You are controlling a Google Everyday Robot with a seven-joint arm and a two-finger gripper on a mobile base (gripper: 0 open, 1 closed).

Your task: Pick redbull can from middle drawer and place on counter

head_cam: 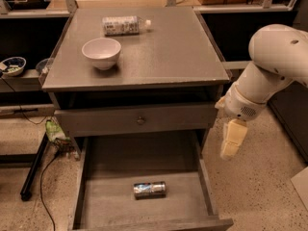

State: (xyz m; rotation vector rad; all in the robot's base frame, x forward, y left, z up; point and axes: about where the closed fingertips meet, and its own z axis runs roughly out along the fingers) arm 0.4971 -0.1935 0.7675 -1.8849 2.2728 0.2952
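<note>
white round bowl (101, 52) on the flat grey counter (178, 52), up-left of jaws | small shiny silver-blue redbull can (149, 189) lies in the open grey wooden middle drawer (103, 208), down-left of jaws, not picked yet | cream gripper (233, 141) hangs outside drawer, empty; spread or pressed, cannot tell | drawer's front edge cut off

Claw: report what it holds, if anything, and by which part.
Nothing. The claw hangs outside the right wall of the middle drawer, apart from the redbull can lying on the drawer bottom.
</note>
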